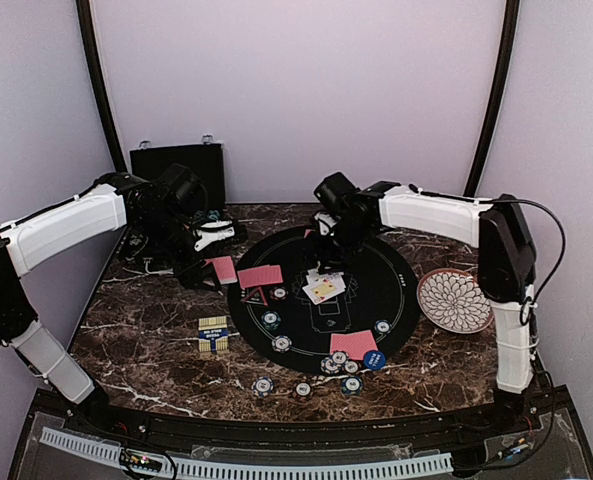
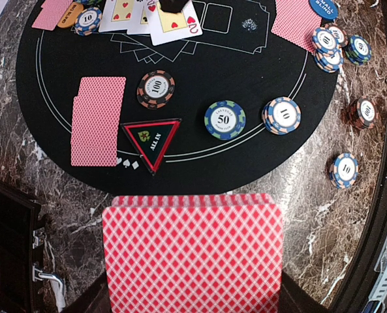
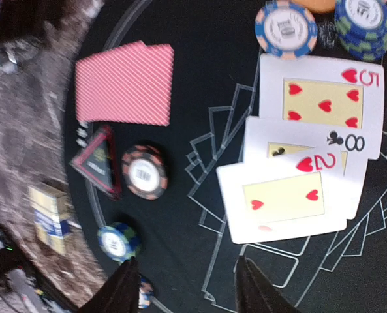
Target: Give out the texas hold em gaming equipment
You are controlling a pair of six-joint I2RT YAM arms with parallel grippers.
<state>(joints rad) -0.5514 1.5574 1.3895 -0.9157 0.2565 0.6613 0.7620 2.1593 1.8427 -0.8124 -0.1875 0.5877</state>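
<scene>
- Leftmost in the top view, the left gripper (image 1: 204,266) sits at the left edge of the mat (image 1: 406,290). Its fingers stand wide apart, holding a stack of red cards (image 2: 193,254) that fills the bottom of the left wrist view.
- At the upper left of the top view, the case (image 1: 176,160) stands against the wall.
- Below that gripper in the top view, a small yellow and blue pack (image 1: 213,333) lies on the marble table (image 1: 136,330), just off the mat.
- On the mat's left part, two face-down cards (image 2: 98,120) lie overlapped, with the triangle marker (image 2: 151,140) just below them in the top view.
- To the right in the left wrist view come a 100 chip (image 2: 156,89), a 50 chip (image 2: 224,119) and a short stack of 10 chips (image 2: 282,115), each apart from the next.
- At the mat's centre, three face-up cards (image 3: 284,199) overlap: five of hearts, eight of clubs, two of hearts.
- Just above them in the top view hangs the right gripper (image 3: 185,261), its fingers (image 3: 123,290) spread with nothing between.
- At the mat's lower right, another face-down pair (image 1: 353,343) lies with the blue button (image 1: 374,360) beside it.
- Along the bottom of the top view, three loose chips (image 1: 303,389) sit on the table below the mat.
- Far right, the plate (image 1: 454,300) rests on the table beside the mat.
</scene>
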